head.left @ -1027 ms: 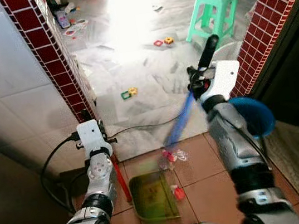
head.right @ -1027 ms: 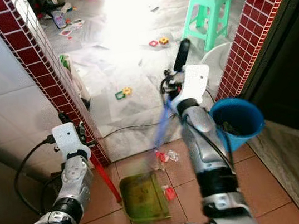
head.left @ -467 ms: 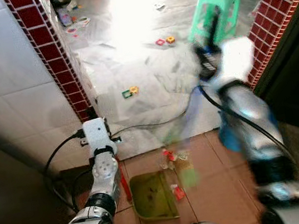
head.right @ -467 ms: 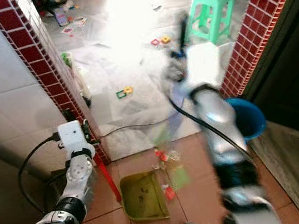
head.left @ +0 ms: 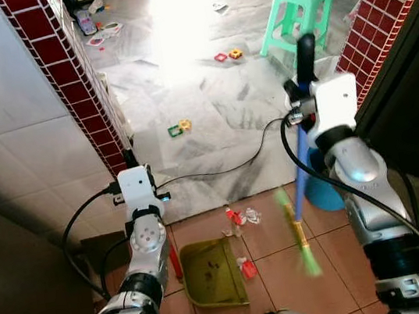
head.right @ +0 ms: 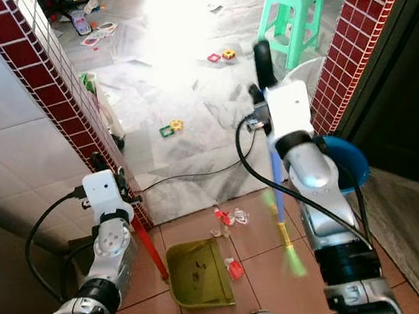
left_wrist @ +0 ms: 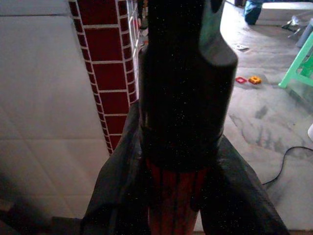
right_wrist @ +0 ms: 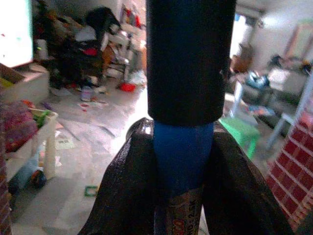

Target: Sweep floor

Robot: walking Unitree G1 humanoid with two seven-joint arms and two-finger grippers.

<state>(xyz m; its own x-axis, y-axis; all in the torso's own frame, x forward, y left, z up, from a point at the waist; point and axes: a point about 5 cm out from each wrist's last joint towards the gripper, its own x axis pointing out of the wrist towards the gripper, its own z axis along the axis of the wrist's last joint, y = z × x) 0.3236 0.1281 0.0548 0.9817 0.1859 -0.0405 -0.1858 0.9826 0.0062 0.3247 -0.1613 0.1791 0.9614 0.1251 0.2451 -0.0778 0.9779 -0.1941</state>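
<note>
Up by the doorway, the right gripper (right_wrist: 181, 161) has its fingers (right_wrist: 122, 186) clamped around the blue broom (head.left: 300, 171), whose green bristles hang just above the tiles. Meanwhile the left gripper (left_wrist: 178, 196) pinches the red handle of the green dustpan (head.left: 213, 273) resting on the floor (head.left: 282, 272), beside scattered litter (head.left: 240, 217).

Glossy blue broom handle (right_wrist: 182, 161) under a matt black grip, pinched between matt black fingers (right_wrist: 122, 196). Ribbed red dustpan handle (left_wrist: 176, 198), plastic by its look. Smooth olive plastic dustpan (head.left: 213, 273) on matt terracotta tiles (head.left: 291, 279). Beyond, polished grey marble floor (head.left: 209, 102), glazed dark-red wall tiles (head.left: 87, 104), glossy green plastic stool (head.left: 298, 3).
</note>
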